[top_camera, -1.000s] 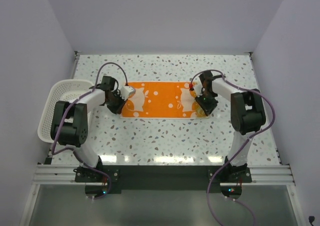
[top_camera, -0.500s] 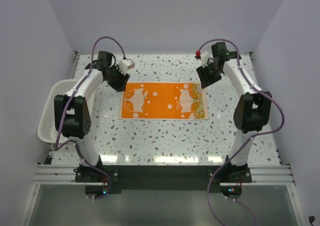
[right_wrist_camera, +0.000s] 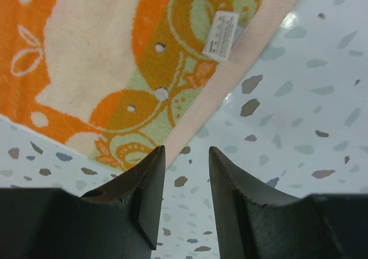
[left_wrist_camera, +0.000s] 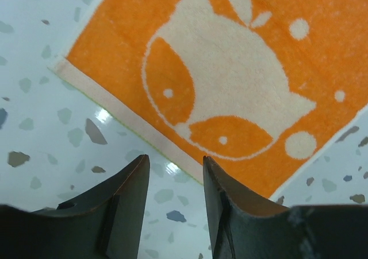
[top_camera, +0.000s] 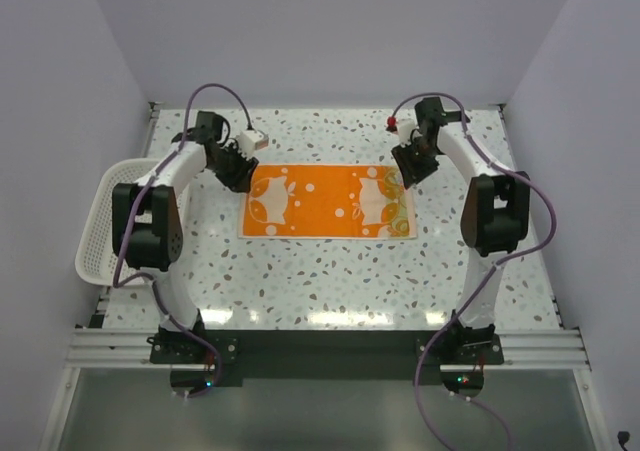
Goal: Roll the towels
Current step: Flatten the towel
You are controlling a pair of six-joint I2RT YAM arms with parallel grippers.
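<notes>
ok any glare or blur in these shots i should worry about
Top external: bright reflected streaks along the near edge of the speckled white table. Left wrist: small glints beside the orange and cream towel, weave sharp. Right wrist: one glint by the towel's corner.

An orange and cream towel (right_wrist_camera: 115,69) lies flat on the speckled table (right_wrist_camera: 310,98), with a small white label (right_wrist_camera: 221,35) near its pale border. The right gripper (right_wrist_camera: 186,151) hangs above the towel's corner, jaws apart, gripping nothing.
</notes>
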